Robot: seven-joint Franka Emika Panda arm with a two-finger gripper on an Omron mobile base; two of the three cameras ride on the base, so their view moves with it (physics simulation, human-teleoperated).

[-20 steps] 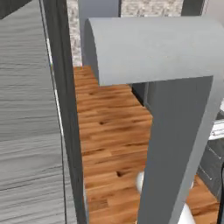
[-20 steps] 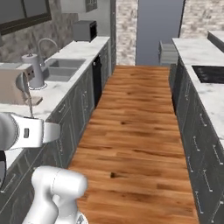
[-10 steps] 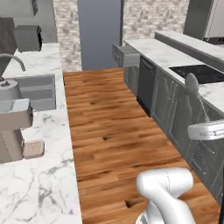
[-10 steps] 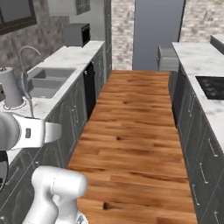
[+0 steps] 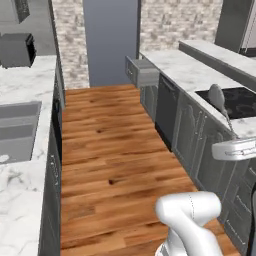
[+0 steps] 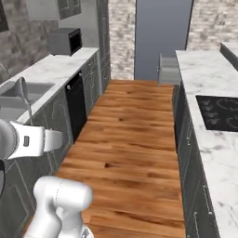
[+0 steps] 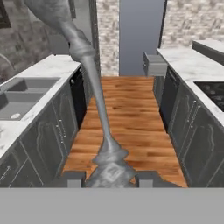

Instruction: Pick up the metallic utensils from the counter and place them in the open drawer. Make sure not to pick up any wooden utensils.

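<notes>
- The grey metal spoon (image 7: 94, 94) stands up between the jaws at the bottom centre of the hand view; its handle end is pinched between the two dark finger tips (image 7: 73, 178), and the thin handle climbs to the round bowl at the upper left of that frame.
- The jaws are partly apart and clamped on that handle, so the gripper (image 7: 106, 179) holds one utensil and nothing else.
- In the left base view the spoon (image 5: 218, 101) shows at the right edge, bowl uppermost, rising from the white hand; in the right base view the spoon (image 6: 22, 93) shows at the left edge, above the white forearm.
- The drawer (image 5: 141, 71) is pulled out into the aisle at the far end of the right-hand cabinet run, upper centre of the left base view; one drawer is open. It is well apart from the gripper.
- In the hand view the drawer (image 7: 154, 64) sits in the upper right, just under the edge of the white marble counter (image 7: 192, 65).
- Between the two cabinet rows runs a wooden floor (image 6: 135, 139), an open lane all the way to the drawer.
- One black cooktop (image 6: 221, 112) lies in the counter on the right, near its front edge.
- One sink (image 7: 24, 94) is set in the marble top on the left of the hand view.
- One dark microwave (image 6: 65, 41) stands at the far end of that left top, upper left of the right base view.
</notes>
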